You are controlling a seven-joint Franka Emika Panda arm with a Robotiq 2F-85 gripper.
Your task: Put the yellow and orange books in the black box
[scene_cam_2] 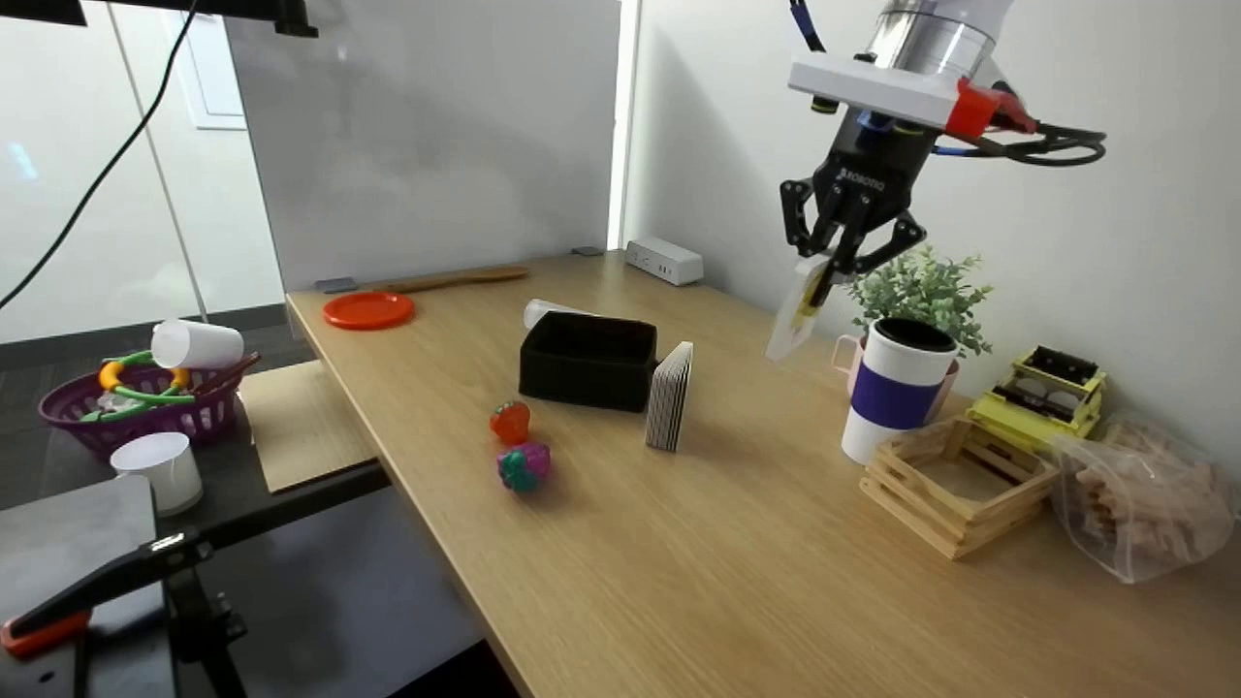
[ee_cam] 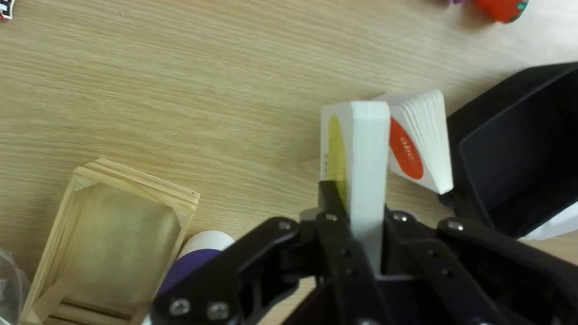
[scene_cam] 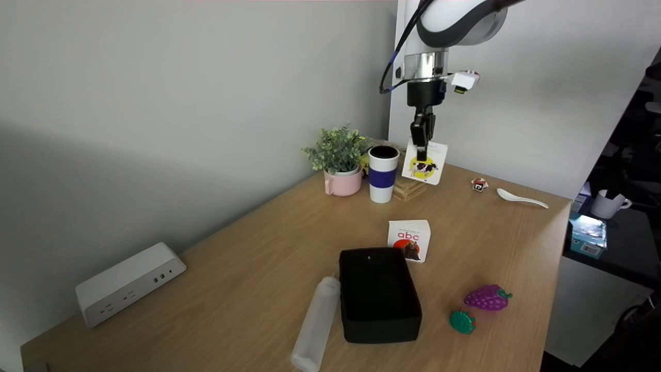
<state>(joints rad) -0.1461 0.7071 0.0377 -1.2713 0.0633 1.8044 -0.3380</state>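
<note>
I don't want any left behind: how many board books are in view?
2: the yellow book, held up in the pincer, and the orange book, standing beside the black box.

The pincer holds the yellow book aloft.

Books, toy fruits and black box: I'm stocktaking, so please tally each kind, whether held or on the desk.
Books: 2 (yellow book, orange book)
Toy fruits: 2 (purple fruit, red fruit)
Black box: 1
Total: 5
</note>
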